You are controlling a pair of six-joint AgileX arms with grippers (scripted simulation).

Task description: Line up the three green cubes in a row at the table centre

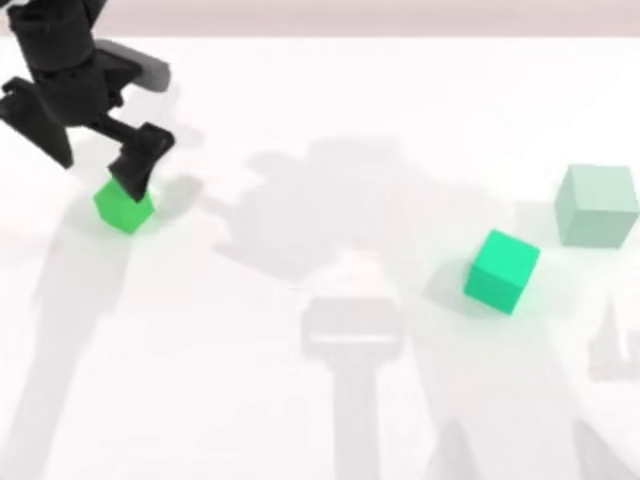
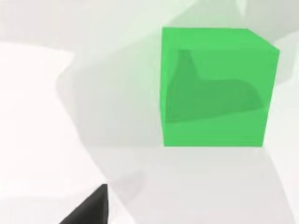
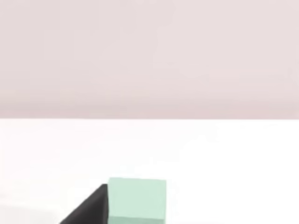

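The small bright green cube sits on the white table at the far left. My left gripper hovers over it, open, set slightly back and to the left, one fingertip just above the cube's back edge. In the left wrist view the cube lies apart from the one dark finger that shows. The emerald-teal cube rests right of centre, with the larger pale mint-grey cube beyond it near the right edge. My right arm is out of the top view; its wrist view shows one finger and the mint cube farther off.
Grey shadows of the arms fall across the middle and front of the table. The table's back edge runs along the top of the top view.
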